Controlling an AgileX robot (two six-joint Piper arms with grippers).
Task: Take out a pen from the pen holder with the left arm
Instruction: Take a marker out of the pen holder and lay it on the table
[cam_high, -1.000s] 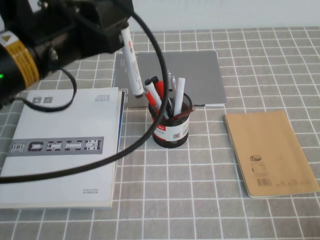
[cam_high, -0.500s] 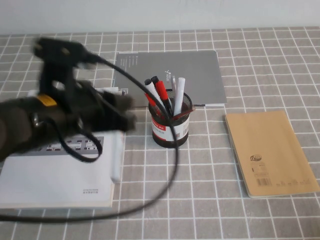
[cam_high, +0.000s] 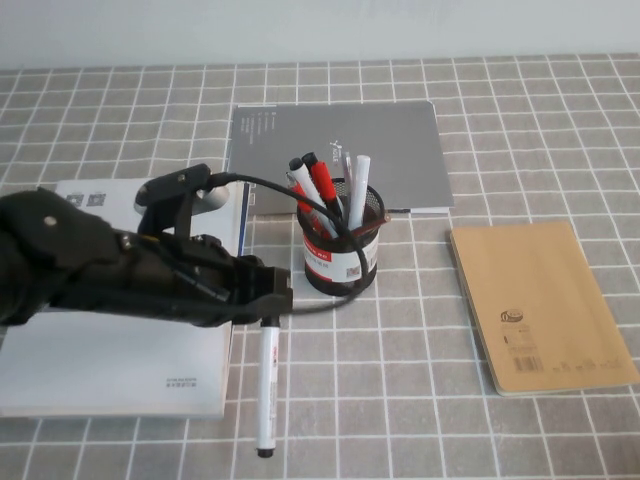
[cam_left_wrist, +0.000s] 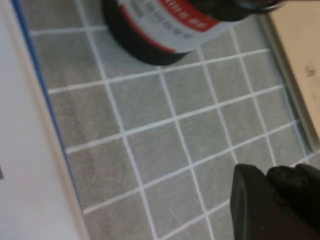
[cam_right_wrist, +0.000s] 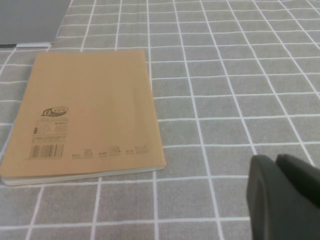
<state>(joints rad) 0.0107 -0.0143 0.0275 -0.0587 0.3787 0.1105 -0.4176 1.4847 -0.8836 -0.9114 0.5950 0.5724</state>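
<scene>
Grey checked tablecloth (cam_high: 420, 400) covers the table. My left gripper (cam_high: 271, 300) hangs low, just front-left of the mesh pen holder (cam_high: 341, 255). It is clamped on the top end of a white marker pen (cam_high: 267, 385), which points toward the front edge alongside the white book (cam_high: 110, 360). My right gripper (cam_right_wrist: 275, 167) hovers near the brown notebook (cam_right_wrist: 85, 110), toward the right edge.

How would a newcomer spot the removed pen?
Find the mesh pen holder mid-table; the right gripper hangs near the brown notebook. Beside the holder, the left gripper clamps a white pen, black end nearest the robot, the only pen outside it.
</scene>
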